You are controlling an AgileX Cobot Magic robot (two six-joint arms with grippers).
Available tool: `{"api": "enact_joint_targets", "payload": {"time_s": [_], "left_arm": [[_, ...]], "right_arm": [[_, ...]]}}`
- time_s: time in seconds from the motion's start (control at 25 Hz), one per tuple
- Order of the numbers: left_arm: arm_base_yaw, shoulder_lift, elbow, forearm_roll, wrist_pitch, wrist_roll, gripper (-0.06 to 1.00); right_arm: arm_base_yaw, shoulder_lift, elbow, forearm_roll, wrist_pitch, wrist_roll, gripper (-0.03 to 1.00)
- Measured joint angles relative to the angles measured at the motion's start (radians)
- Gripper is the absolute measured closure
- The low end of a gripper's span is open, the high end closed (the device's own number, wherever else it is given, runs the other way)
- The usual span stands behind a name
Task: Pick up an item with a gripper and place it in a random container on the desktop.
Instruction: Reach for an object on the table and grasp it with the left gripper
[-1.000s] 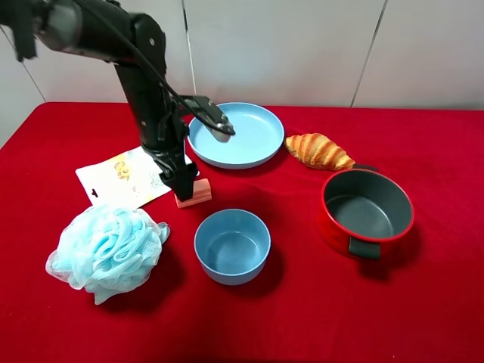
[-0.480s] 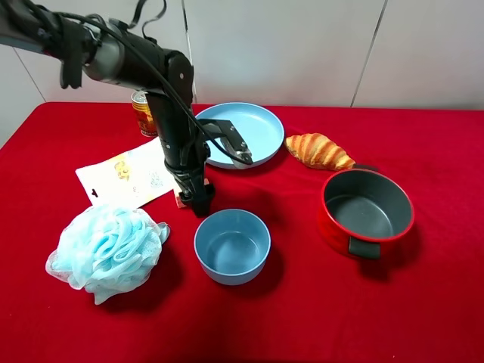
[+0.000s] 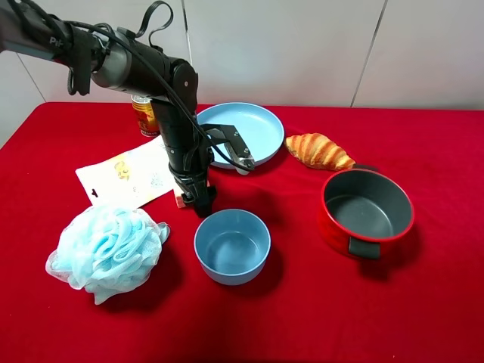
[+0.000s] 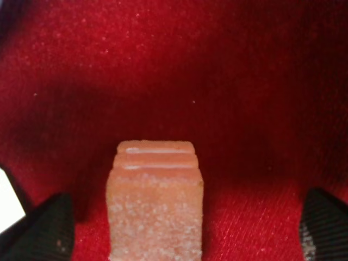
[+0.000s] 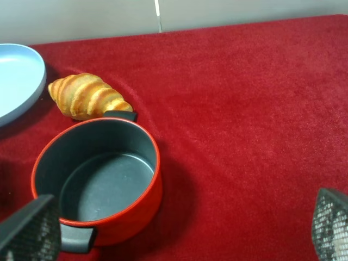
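Right, L claw [image 4: 186, 231] is down low over the red tabletop [image 3: 423, 302], fingers [image 4: 49, 228] spread wide; the pinkish-orange block [image 4: 155, 217] sits between them on the cloth. In the L wrist view there's a clear gap of red on each side of it, so neither finger touches it. It lies flat, sugary-looking grain on the near face, two pale streaks on the far end.

From the high cam the block is mostly hidden behind the L claw, only a sliver showing at the corner of the white printed packet [image 3: 121, 178]. It's just beside that packet, near the rim of the small light-blue bowl [image 3: 232, 246], and between the bowl and the wide light-blue plate [image 3: 257, 125]; bowl interior is bare.

R claw [image 5: 179, 225] is spread too, tips at the far edges of its wrist view, nothing between them. It's above the cloth looking at the red pot [image 5: 147, 196] w/ grey inside; the croissant [image 5: 87, 97] lies just behind the pot, close to its black handle; can't tell if they touch.

Elsewhere: pale blue mesh pouf [image 3: 106, 249] at front left, well apart from the bowl; a can [image 3: 144, 117] at the back, partly behind the L arm.
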Motion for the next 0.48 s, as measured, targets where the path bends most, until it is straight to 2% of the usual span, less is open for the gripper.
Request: {"api": "enact_joint_targets", "payload": {"time_s": [0.48], "left_arm": [[0.0,0.0,0.0,0.0,-0.002,0.001,0.67]], "right_arm": [[0.0,0.0,0.0,0.0,0.0,0.0,0.28]]}}
